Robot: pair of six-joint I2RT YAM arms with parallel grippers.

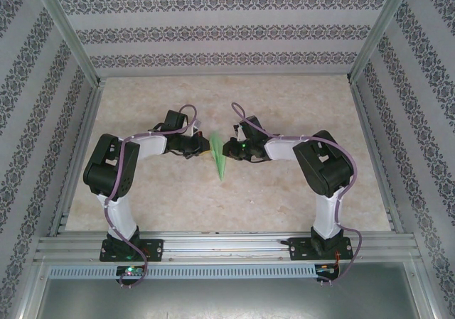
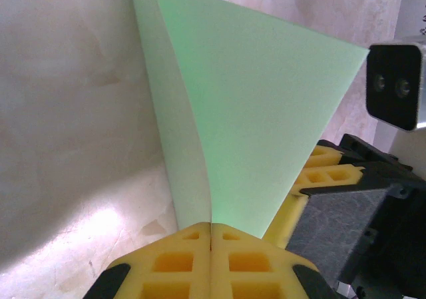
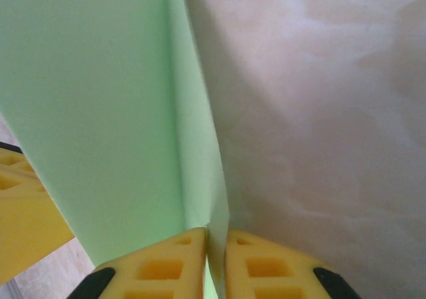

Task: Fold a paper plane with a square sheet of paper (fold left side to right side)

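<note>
Nearest the overhead camera, the two arm bases sit along the bottom of the frame. Both arms bend inward to meet at mid-frame above the beige table (image 1: 142, 191). Between the left gripper (image 1: 201, 147) and the right gripper (image 1: 227, 148) hangs the paper plane (image 1: 217, 159), a slim, slightly blurred green sliver with its point toward the lower part of the frame. One gripper touches it from each side.

From the left wrist, the left gripper (image 2: 211, 246) fills the bottom edge. Its yellow fingers (image 2: 173, 266) are pressed together with no gap, clamped on the plane's lower end. The green paper (image 2: 266, 112) fans up from that pinch to the top of the frame, with a crease running up its left side. At lower right, the right gripper (image 2: 313, 172) touches the sheet's right edge.

From the right wrist, the right gripper (image 3: 214, 252) sits at bottom centre with a thin slit between its yellow fingers (image 3: 160, 269). The paper's folded edge (image 3: 100, 112) runs down into that slit, but I cannot tell whether the pads grip it. The sheet spreads across the upper left, and the left gripper's yellow finger (image 3: 20, 212) shows behind it at lower left.
</note>
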